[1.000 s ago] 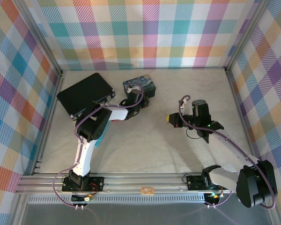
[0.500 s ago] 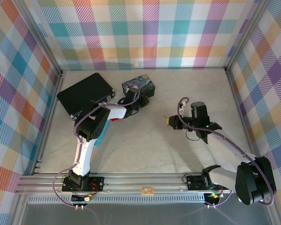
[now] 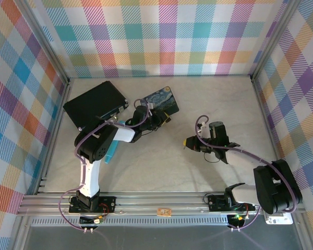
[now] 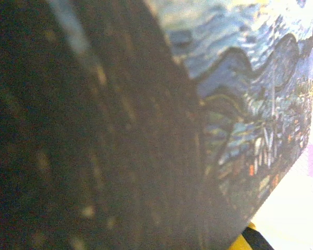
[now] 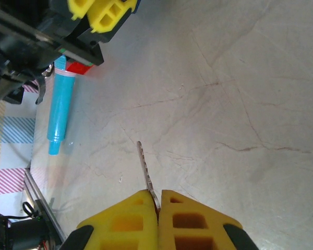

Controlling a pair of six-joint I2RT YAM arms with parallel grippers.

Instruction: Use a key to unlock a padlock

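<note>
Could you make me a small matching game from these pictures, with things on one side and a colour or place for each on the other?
Things:
1 key
2 stick
3 tin
4 case

Descriptions:
A turquoise, lying on the table
B plain black
C painted with a starry sky
D pinched in the right hand

Pairs: 1-D, 2-A, 3-C, 4-B

Thin silvery-grey key [image 5: 144,169], small teeth along one edge, head pinched between the pressed-together yellow jaws of the right gripper [image 5: 159,195], blade jutting straight out over the pale bench [image 5: 240,78]
</note>
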